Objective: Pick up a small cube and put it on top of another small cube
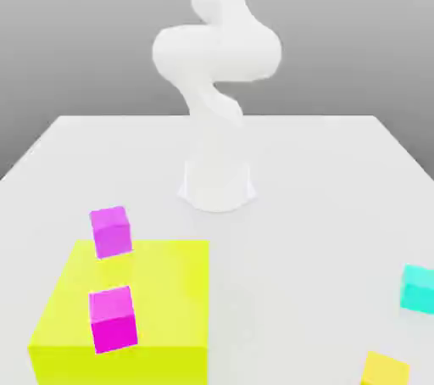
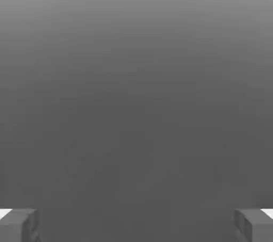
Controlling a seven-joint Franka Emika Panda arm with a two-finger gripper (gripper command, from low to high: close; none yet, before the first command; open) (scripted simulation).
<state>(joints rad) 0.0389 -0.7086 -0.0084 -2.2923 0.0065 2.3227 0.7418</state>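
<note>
The exterior view is bright and evenly lit, with soft edges everywhere (a slight blur). The white table (image 1: pixel 339 205) shows almost no shadows. The hand view is dim, a smooth grey gradient, lighter upward.

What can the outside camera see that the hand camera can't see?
The exterior view shows the white arm standing on a white table, a big yellow block with two magenta cubes on or by it, a cyan cube at that view's right edge, and the small yellow-orange cube at the bottom. The hand view shows the gripper with its two grey fingertips spread wide apart, nothing between them, over plain grey. Both share a plain grey backdrop; no single thing appears in both.
</note>
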